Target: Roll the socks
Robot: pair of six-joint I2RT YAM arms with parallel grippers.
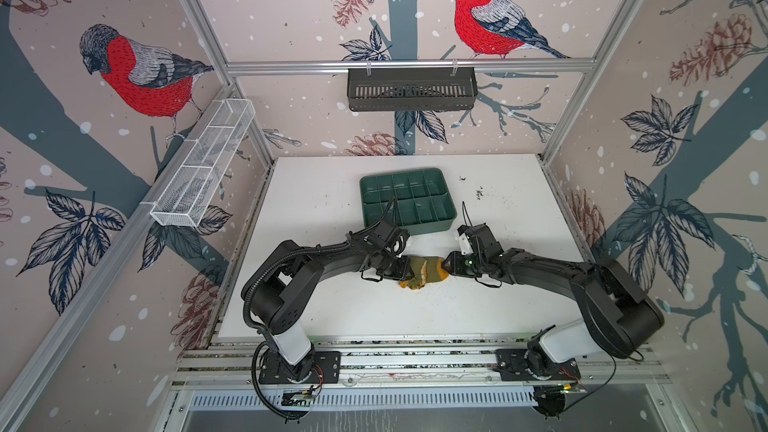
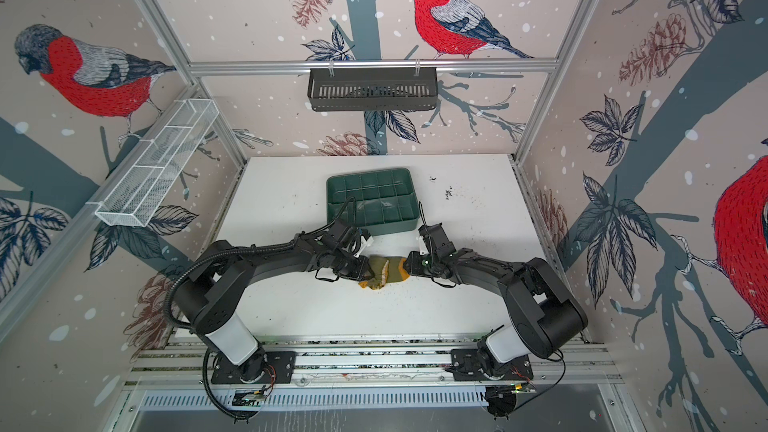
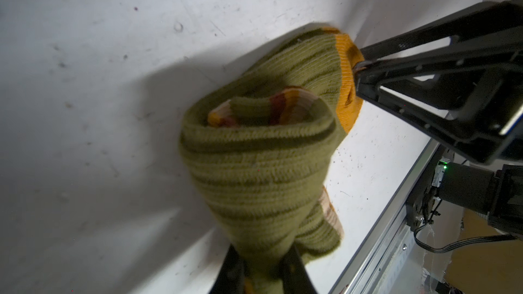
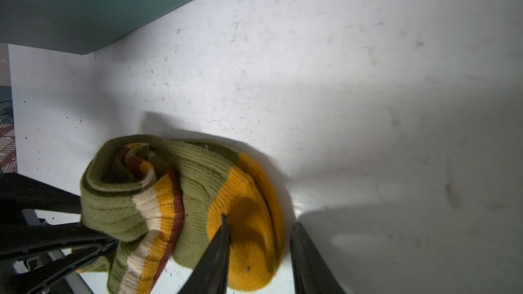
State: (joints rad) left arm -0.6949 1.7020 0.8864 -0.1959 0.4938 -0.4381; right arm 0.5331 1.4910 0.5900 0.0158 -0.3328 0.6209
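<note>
Your white table (image 1: 332,305) carries the green tray (image 1: 432,224) at centre, on the far side. The socks (image 1: 428,273) sit on the near side of the tray and apart from it, a loose olive bundle with striped cuffs folded inside. Your left gripper (image 1: 406,273) is clamped on the bundle's olive left end. Your right gripper (image 1: 448,268) is closing on the mustard-orange toe at its right end. Contact with the table cannot be confirmed.
</note>
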